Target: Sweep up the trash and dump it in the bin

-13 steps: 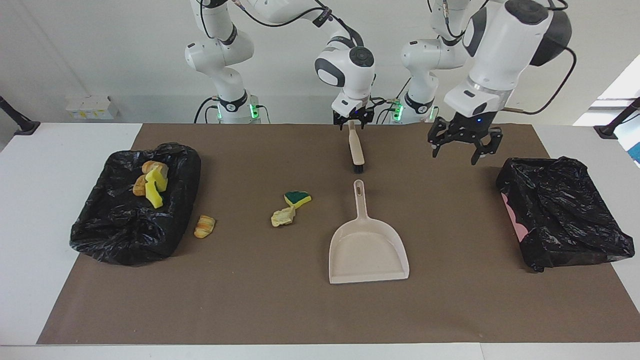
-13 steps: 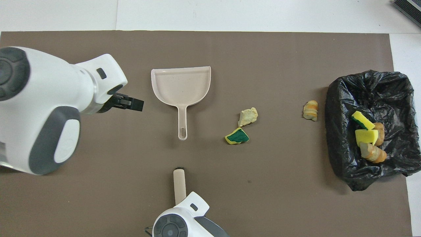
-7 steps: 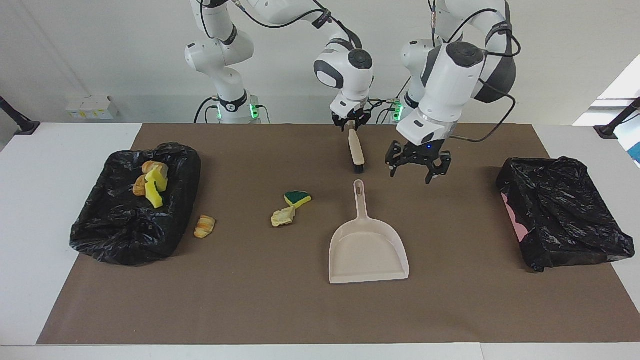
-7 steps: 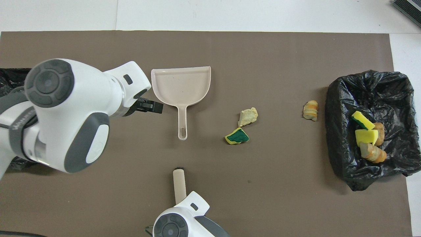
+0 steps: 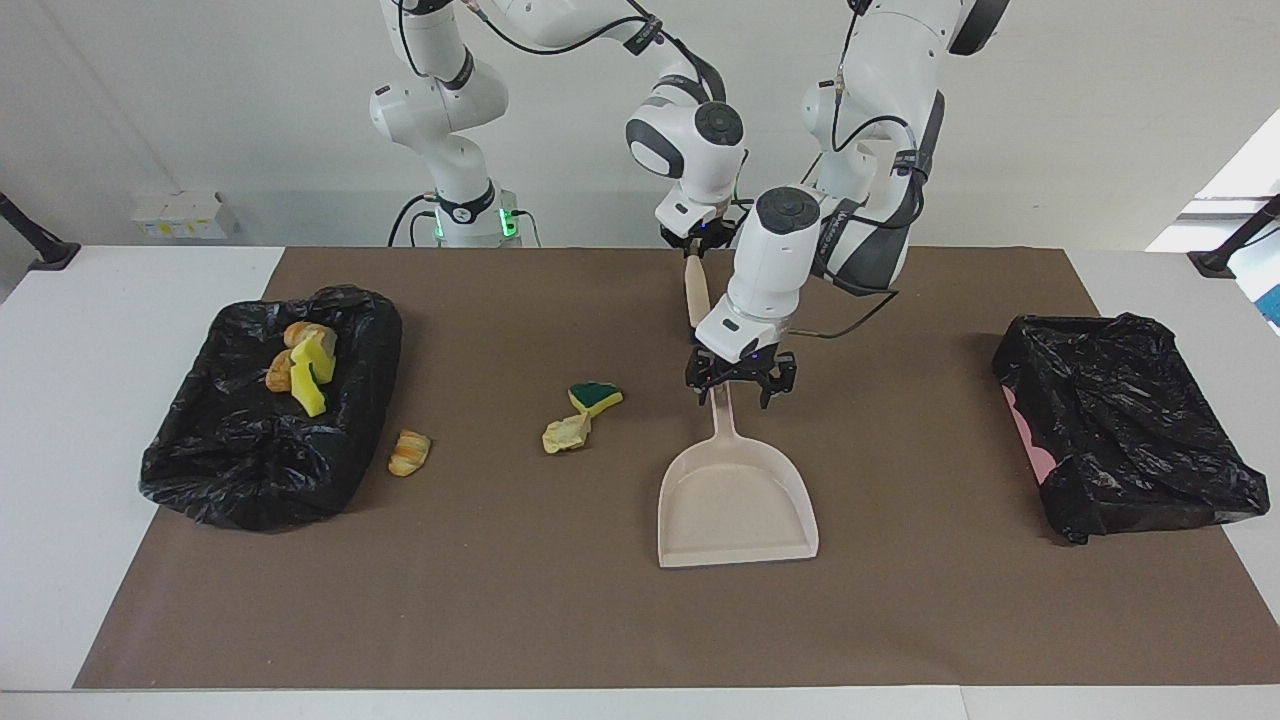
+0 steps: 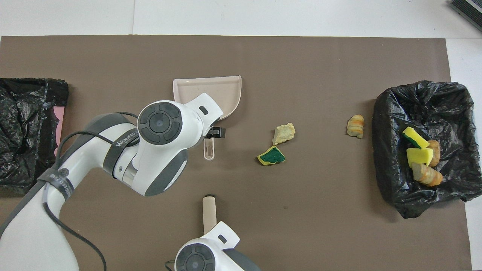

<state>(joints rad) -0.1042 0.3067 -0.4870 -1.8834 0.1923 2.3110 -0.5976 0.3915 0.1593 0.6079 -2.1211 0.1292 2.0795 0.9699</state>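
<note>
We see the left gripper (image 5: 737, 391) directly over the handle of the dustpan (image 5: 735, 505), with its fingers spread on both sides of this handle and not yet closed on it. The long axis of the dustpan runs from the robots outward: the handle end is nearer to the robots and the wide mouth is farther.

The right gripper (image 5: 698, 243) has its fingers pressed on the handle of the brush (image 5: 692, 290), and the brush hangs down from it, near the robots' edge of the worktop.

Three trash pieces lie on the mat: the green-and-yellow sponge (image 5: 595, 397), the paper wad (image 5: 566, 434) just beside it, and a pastry lump (image 5: 409, 452) close to the black bin (image 5: 200, 460) at the right arm's end. Other pieces are already in this bin.

One second ago the left gripper was high, near the second black bag (image 5: 1130, 440); now it is low over the handle. The right gripper has closed on the brush.
</note>
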